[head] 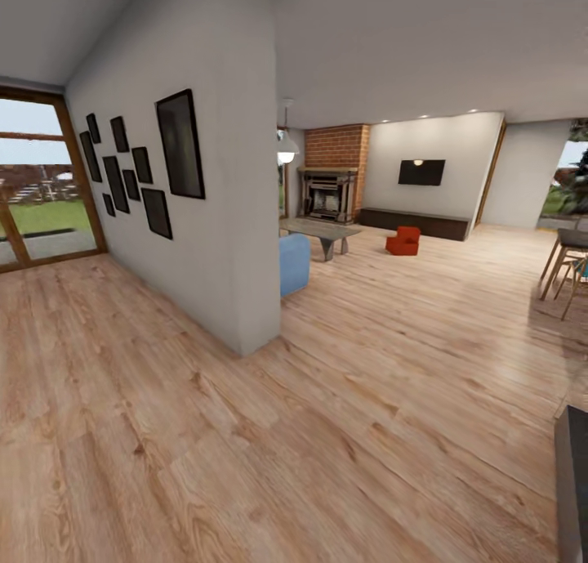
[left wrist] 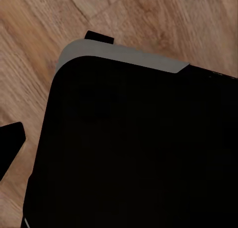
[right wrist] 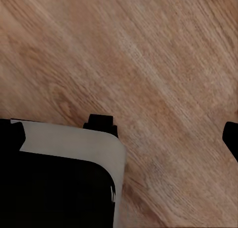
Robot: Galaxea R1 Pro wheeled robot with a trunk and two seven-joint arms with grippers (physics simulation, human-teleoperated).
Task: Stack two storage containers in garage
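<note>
Fingers on both arms are pointing down at bare plank floor (right wrist: 163, 64), and they look open. We are seeing the orange-red storage containers (head: 403, 240) lying far ahead and slightly right, on the living-room floor between the low wooden table (head: 322, 230) and the dark TV cabinet (head: 416, 220). Neither arm is nearer; we judge driving forward comes first.

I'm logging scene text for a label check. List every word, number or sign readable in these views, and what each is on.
None can be read.
The black picture frames on the wall are dark and blank.
The wall TV shows no text.
The orange-red storage containers carry no visible label from here.
</note>
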